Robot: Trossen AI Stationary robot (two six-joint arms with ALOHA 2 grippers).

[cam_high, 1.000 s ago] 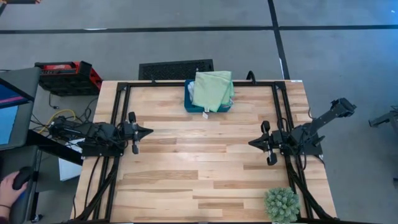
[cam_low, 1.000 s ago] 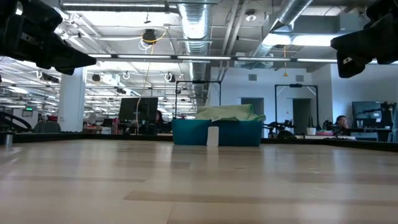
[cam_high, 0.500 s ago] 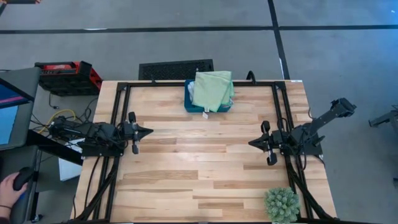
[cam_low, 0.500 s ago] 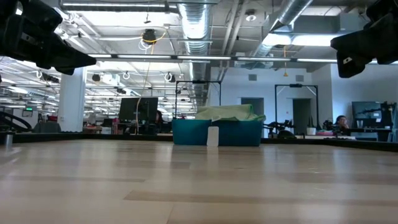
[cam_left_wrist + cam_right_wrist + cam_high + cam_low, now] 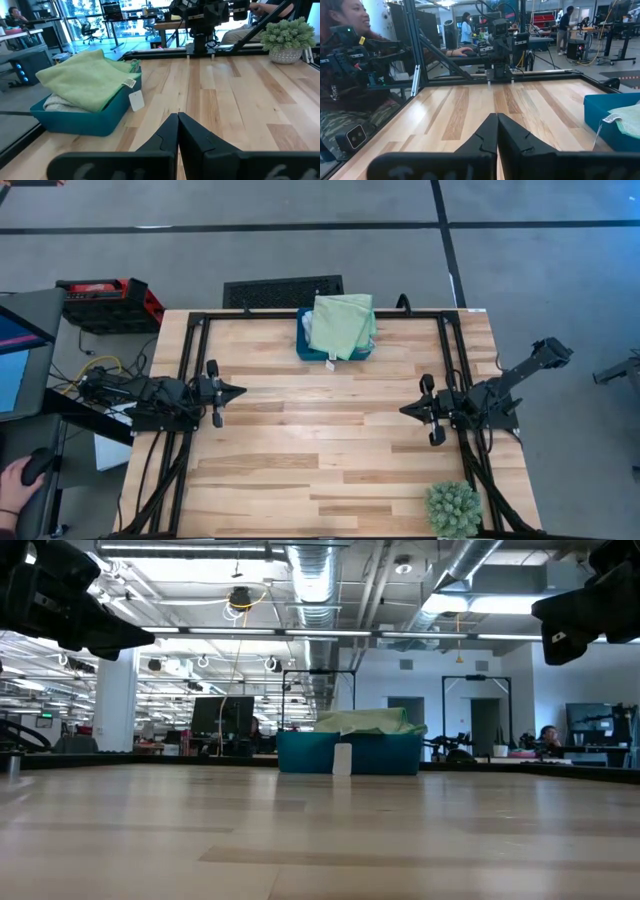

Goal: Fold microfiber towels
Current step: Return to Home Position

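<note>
The wooden desk (image 5: 330, 460) carries a teal bin (image 5: 303, 340) at the middle of its far edge. A folded green towel (image 5: 342, 325) tops the pile inside it. A spiky plant ball (image 5: 453, 508) sits near the right corner. The 2 grippers, left gripper (image 5: 240, 391) and right gripper (image 5: 403, 409), hover at opposite sides, fingers pressed together.

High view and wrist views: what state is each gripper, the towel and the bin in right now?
left gripper: jaws shut, empty, over the table's left side
right gripper: jaws shut, empty, over its right side
green towel: folded, lying atop the bin
teal bin: filled above its rim
</note>
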